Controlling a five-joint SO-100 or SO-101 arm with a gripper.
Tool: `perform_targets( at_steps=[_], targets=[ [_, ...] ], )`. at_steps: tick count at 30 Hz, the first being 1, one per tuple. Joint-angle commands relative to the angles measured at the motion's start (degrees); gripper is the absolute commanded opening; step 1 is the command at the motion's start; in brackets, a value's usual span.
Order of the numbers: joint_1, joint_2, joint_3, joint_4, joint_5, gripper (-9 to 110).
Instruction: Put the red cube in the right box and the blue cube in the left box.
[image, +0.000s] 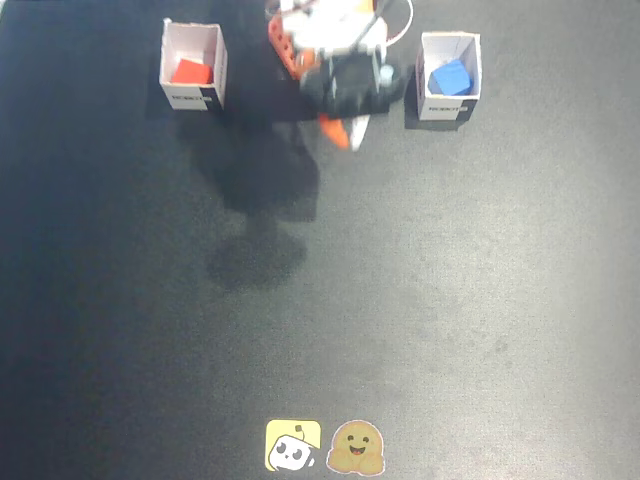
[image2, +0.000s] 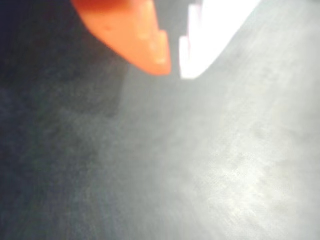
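Observation:
In the fixed view the red cube (image: 190, 72) lies inside the white box (image: 193, 93) at the top left. The blue cube (image: 451, 77) lies inside the white box (image: 449, 104) at the top right. My gripper (image: 345, 134) hangs between the two boxes at the top middle, apart from both. In the wrist view the gripper (image2: 174, 62) enters from the top with one orange finger (image2: 135, 35) and one white finger (image2: 210, 30). The fingertips nearly touch and hold nothing. Only bare dark mat shows below them. Neither cube shows in the wrist view.
The arm's base and cables (image: 330, 30) sit at the top middle edge. Two cartoon stickers (image: 325, 447) lie at the front edge of the dark mat (image: 400, 300).

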Motion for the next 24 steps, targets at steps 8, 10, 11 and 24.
perform_targets(
  at_steps=[8,10,11,24],
  targets=[
    [4.83,2.81,11.78,-6.86,0.26,0],
    [4.92,2.81,12.13,-7.03,0.35,0],
    [4.92,2.81,12.13,-5.98,0.53,0],
    [5.71,2.81,12.13,-4.22,-2.64,0]
  ],
)
